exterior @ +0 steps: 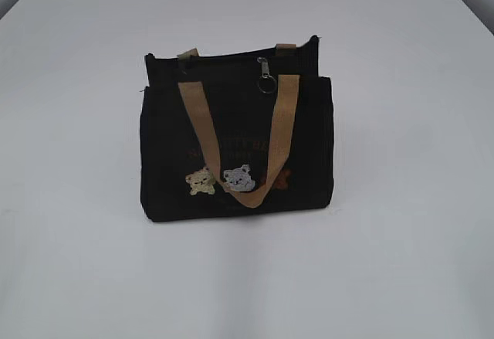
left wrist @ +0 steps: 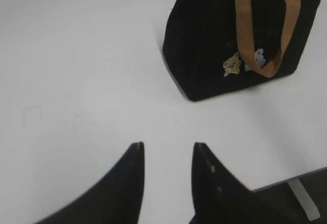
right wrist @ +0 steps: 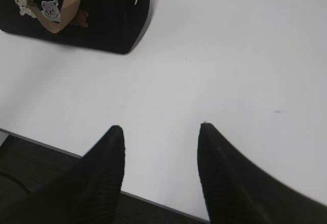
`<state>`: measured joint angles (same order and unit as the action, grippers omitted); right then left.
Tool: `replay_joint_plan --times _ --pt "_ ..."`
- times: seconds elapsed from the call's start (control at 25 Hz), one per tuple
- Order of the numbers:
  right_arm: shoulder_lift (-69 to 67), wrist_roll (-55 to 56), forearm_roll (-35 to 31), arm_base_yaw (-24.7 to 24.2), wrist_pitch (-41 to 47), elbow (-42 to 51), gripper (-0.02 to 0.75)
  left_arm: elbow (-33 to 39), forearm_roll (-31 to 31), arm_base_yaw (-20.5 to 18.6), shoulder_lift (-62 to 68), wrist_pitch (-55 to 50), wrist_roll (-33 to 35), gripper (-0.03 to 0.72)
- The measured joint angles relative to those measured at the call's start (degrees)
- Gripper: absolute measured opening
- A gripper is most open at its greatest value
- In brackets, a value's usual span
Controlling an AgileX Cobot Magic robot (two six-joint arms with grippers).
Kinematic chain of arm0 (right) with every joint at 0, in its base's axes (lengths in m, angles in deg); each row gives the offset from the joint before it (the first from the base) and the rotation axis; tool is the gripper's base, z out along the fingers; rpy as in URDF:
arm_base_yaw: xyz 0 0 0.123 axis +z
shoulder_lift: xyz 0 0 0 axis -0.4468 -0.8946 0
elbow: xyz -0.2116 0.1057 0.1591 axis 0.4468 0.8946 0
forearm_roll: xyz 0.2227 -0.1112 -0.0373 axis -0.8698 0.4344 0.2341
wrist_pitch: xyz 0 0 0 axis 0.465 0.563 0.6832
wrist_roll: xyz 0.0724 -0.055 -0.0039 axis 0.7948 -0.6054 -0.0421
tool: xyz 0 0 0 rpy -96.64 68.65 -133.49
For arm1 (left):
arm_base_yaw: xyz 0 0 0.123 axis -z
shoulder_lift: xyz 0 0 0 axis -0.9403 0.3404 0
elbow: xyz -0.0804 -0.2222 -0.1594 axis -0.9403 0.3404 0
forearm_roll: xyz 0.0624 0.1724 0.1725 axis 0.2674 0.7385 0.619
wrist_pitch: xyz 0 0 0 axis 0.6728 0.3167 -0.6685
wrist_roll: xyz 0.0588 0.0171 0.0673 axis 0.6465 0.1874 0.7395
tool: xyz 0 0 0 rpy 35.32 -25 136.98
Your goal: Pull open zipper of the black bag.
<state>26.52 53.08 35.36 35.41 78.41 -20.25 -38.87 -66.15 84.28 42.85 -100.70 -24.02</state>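
The black bag [exterior: 235,142] stands upright on the white table, one tan strap hanging down its front over the bear patches. Its zipper runs along the top edge, with the silver pull and key-ring [exterior: 265,76] hanging right of the middle. The left wrist view has the bag [left wrist: 204,45] at upper right, far ahead of my left gripper [left wrist: 168,146], which is open over bare table. My right gripper [right wrist: 162,128] is open too, near the table's front edge, with the bag [right wrist: 112,15] at upper left. Neither gripper appears in the exterior view.
The table's front edge [right wrist: 46,145] crosses the lower left of the right wrist view, and the edge [left wrist: 291,175] shows at the lower right of the left wrist view. White tabletop [exterior: 401,200] surrounds the bag on all sides.
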Motion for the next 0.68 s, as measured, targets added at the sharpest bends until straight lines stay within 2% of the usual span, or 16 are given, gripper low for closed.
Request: replay_joint_plan --times 0.08,0.2,0.28,0.68 --pt "0.0 0.0 -0.14 -1.55 0.0 0.0 0.366 0.0 0.0 -1.93 -0.32 0.0 0.0 0.242" --pt "0.0 0.05 -0.19 -7.0 0.0 0.0 0.365 0.0 0.0 -7.61 -1.42 0.04 0.0 0.242" --pt "0.0 0.05 -0.19 -9.55 -0.02 0.02 0.365 0.0 0.0 -9.4 -1.5 0.05 0.0 0.242" --pt "0.0 0.05 -0.19 -10.26 -0.02 0.02 0.365 0.0 0.0 -9.6 -1.5 0.05 0.0 0.239"
